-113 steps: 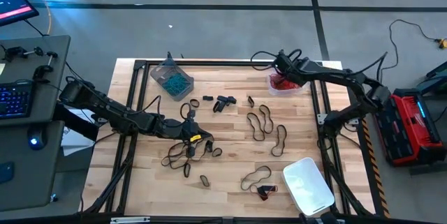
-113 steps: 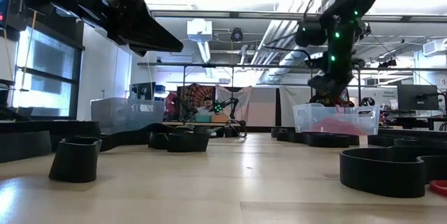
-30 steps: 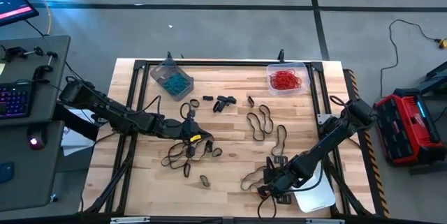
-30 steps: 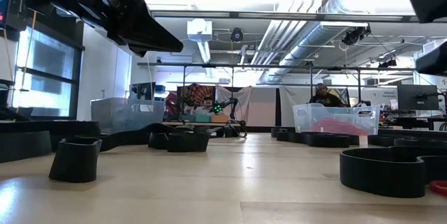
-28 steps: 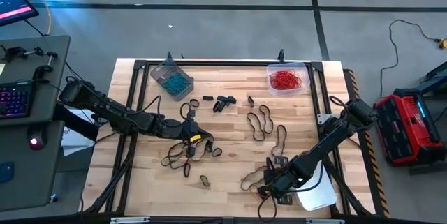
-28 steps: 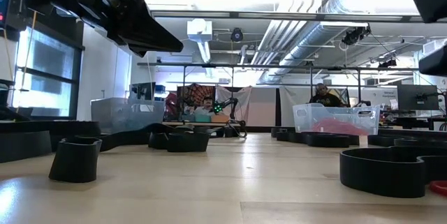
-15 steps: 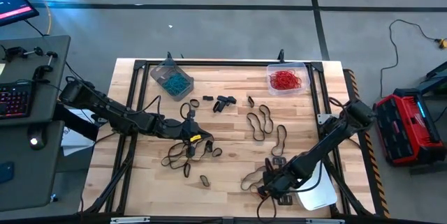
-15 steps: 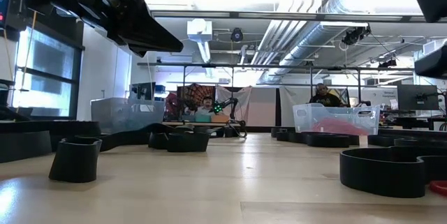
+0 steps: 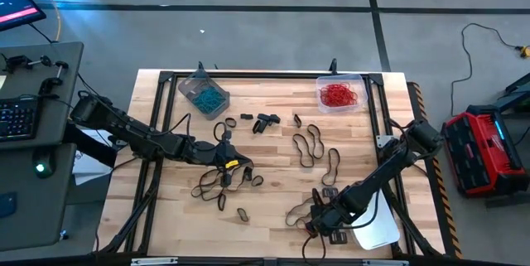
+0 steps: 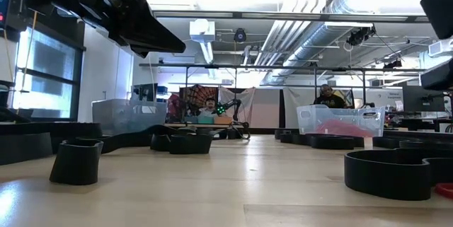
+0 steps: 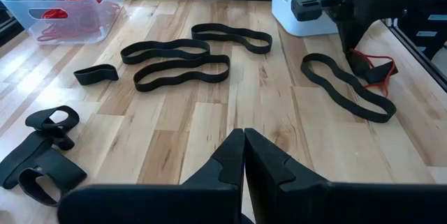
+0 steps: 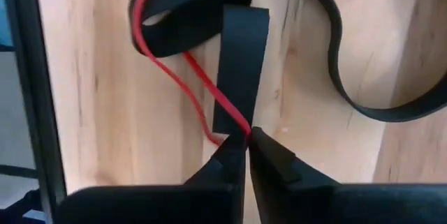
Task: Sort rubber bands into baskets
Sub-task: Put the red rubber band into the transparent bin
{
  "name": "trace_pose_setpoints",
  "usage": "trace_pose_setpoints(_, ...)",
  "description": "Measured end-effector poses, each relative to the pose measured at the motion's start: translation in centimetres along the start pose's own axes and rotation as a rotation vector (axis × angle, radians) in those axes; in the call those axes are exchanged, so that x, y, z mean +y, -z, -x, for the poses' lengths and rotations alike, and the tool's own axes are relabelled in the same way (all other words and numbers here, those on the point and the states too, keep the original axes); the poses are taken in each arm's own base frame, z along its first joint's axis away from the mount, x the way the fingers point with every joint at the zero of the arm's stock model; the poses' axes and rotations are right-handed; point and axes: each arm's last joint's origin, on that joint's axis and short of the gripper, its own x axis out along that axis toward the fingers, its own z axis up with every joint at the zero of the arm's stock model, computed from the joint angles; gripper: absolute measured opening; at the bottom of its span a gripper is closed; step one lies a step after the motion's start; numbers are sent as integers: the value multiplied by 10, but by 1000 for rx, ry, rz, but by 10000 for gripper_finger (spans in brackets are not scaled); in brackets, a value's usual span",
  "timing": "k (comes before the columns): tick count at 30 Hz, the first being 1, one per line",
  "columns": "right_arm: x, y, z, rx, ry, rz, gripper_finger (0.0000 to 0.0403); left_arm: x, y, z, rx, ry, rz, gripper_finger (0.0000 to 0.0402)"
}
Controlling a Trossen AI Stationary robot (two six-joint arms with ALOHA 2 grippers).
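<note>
Two dark arms reach over the wooden counter (image 9: 273, 146). Stretched low from the right side toward the near edge, the right arm has its right gripper (image 12: 248, 137) down at the counter's surface just beside the whitish basket (image 9: 373, 226), fingers pressed together and pinching a thin red rubber band (image 12: 192, 67); the wrist view shows the red loop running from the fingertips under a folded wide black band (image 12: 237, 63), with another black loop (image 12: 349, 70) curving close by. From the left wrist view the same red band (image 11: 370, 67) lies under that arm's head, next to a long wavy black band (image 11: 347, 88). Lying nearly flat, the left arm extends from the left edge toward the middle, its left gripper (image 11: 244, 147) hovering over a cluster of black bands (image 9: 219, 183) with fingers pressed together and nothing between them. Other long black bands (image 9: 310, 146) lie in the counter's centre and small folded ones (image 9: 261, 121) toward the far side, all well apart from the right gripper. At the far edge, the grey-tinted basket (image 9: 199, 86) holds teal bands (image 9: 207, 98) and the clear basket (image 9: 358, 84) holds a heap of red bands (image 9: 337, 94). Seen at counter level, black loops (image 10: 393, 170) stand in the foreground.
</note>
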Motion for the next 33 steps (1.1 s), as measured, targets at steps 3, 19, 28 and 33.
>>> trace_pose_setpoints(3,2,-2,5,-12,-7,-23,11,0,0,0,0,0,0,3)
trace_pose_setpoints(19,29,-35,99,-177,306,25,1,0,0,0,0,0,0,3)
trace_pose_setpoints(28,16,-31,143,-246,682,-17,0,0,0,0,0,0,0,3)
trace_pose_setpoints(33,-8,-35,156,-270,825,-139,0,0,0,0,0,0,0,3)
